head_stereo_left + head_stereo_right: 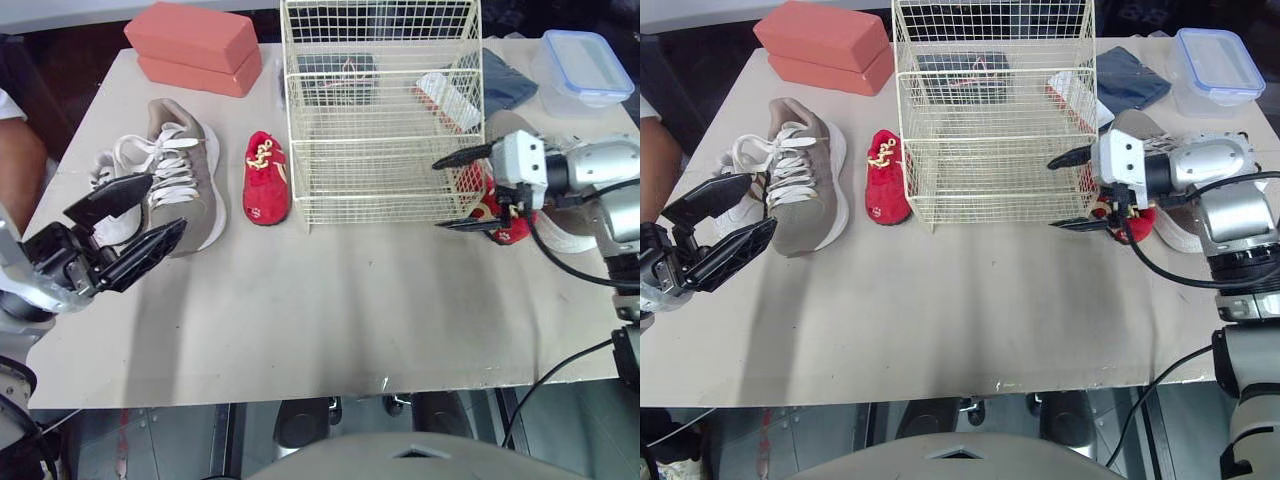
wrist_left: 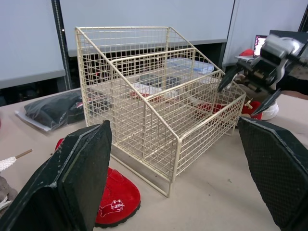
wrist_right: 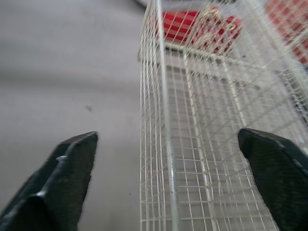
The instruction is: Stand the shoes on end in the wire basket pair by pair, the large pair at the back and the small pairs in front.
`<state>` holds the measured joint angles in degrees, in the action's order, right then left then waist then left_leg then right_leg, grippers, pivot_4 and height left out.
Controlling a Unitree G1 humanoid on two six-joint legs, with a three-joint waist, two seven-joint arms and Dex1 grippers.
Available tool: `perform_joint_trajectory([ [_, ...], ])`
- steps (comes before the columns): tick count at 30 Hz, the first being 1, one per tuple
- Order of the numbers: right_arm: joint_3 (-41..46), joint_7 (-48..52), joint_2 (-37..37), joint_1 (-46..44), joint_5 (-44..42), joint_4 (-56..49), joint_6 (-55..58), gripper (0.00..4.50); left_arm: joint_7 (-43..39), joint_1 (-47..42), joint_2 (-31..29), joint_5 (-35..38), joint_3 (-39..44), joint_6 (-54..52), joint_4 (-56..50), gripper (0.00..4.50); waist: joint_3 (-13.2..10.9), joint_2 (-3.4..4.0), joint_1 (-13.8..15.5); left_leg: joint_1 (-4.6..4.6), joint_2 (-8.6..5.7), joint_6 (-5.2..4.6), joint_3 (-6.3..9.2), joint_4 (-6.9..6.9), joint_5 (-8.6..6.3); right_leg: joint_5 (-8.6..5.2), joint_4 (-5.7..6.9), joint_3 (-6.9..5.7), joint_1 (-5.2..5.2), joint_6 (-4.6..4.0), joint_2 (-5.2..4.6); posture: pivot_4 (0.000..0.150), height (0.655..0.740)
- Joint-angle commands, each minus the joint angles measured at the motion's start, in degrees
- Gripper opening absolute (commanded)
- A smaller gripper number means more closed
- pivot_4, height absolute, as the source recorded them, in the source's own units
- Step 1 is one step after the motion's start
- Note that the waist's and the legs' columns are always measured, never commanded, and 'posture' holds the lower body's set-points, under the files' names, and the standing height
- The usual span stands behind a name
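Observation:
The cream wire basket (image 1: 380,110) stands at the back middle of the table. A small red shoe (image 1: 267,180) lies just left of it. Further left is a large beige sneaker (image 1: 190,175), with a smaller white sneaker (image 1: 108,180) beside it. My left gripper (image 1: 165,203) is open, high over the toes of those two, holding nothing. My right gripper (image 1: 437,195) is open at the basket's front right corner. A second red shoe (image 1: 512,228) lies behind its fingers, and a pale sneaker (image 1: 1185,235) is partly hidden under that arm.
Two pink blocks (image 1: 195,45) are stacked at the back left. A lidded plastic box (image 1: 585,70) and a dark blue cloth (image 1: 508,80) sit back right. A black item (image 1: 335,75) shows through the basket mesh. A person's arm (image 1: 20,160) is at the left edge.

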<state>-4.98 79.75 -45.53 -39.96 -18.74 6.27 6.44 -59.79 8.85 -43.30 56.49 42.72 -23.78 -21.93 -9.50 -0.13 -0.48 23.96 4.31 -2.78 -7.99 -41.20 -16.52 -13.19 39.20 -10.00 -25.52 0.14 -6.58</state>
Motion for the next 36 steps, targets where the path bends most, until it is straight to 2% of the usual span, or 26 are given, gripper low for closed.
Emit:
perform_joint_trajectory([
  [1, 8.3, -2.5, -4.7, 3.1, -5.7, -6.7, 7.6, 4.43, 0.4, -1.5, -1.3, 2.9, 0.8, -0.6, -2.8, 4.5, 0.0, -0.01, 0.2, 0.0, 0.0, 0.0, 0.02, 0.0, 0.0, 0.0, 0.0, 0.0, 0.01, 0.0, -0.01, 0.15, 0.686],
  [8, 25.3, -13.8, -10.3, 14.1, -8.9, -8.8, 18.1, 4.43, 1.5, -7.7, -5.1, 5.5, -5.4, -3.9, -7.6, 4.5, 0.0, -0.04, 1.0, -0.01, -0.02, 0.0, 0.04, 0.0, 0.0, -0.1, 0.0, 0.02, 0.04, 0.16, -0.03, 0.15, 0.686],
  [12, 35.3, -21.0, -9.3, 26.3, -7.8, -11.2, 21.8, 4.43, 1.9, -13.7, -7.5, 6.3, -10.5, -6.0, -8.5, 4.5, 0.0, -0.07, 1.5, -0.01, -0.03, 0.0, 0.08, 0.01, 0.0, -0.1, 0.01, 0.03, 0.07, 0.16, -0.01, 0.15, 0.686],
  [16, 40.5, -25.4, -7.5, 34.5, -8.7, -12.2, 25.7, 4.43, 1.2, -16.8, -9.5, 5.5, -13.9, -7.8, -8.1, 4.5, 0.0, -0.07, 1.2, -0.02, -0.06, 0.0, 0.04, 0.02, 0.0, -0.1, 0.01, 0.06, 0.06, 0.19, 0.02, 0.15, 0.686],
  [20, 42.3, -29.3, -5.7, 36.6, -8.9, -11.0, 26.7, 4.43, 0.2, -19.7, -10.0, 4.8, -16.5, -8.2, -6.7, 4.5, 0.0, -0.03, 0.8, -0.16, -0.06, 0.0, -0.05, 0.01, 0.0, -0.14, 0.1, 0.12, 0.06, 0.25, 0.06, 0.15, 0.686],
  [26, 41.2, -30.0, -5.3, 38.2, -9.5, -8.9, 27.5, 4.43, -2.3, -20.5, -10.9, 1.6, -18.5, -8.0, -5.0, 4.5, 0.0, -0.03, 1.2, -0.15, -0.06, 0.0, 0.02, 0.01, 0.0, -0.15, 0.18, 0.17, 0.05, 0.24, 0.07, 0.15, 0.686],
  [36, 36.6, -32.1, -2.7, 33.4, -11.4, -6.6, 28.9, 4.43, -3.3, -22.3, -10.9, 0.1, -21.4, -8.5, -5.5, 4.5, 0.0, -0.06, 1.1, -0.14, -0.07, 0.0, 0.01, 0.01, 0.0, -0.15, 0.18, 0.29, 0.04, 0.24, 0.07, 0.15, 0.686],
])
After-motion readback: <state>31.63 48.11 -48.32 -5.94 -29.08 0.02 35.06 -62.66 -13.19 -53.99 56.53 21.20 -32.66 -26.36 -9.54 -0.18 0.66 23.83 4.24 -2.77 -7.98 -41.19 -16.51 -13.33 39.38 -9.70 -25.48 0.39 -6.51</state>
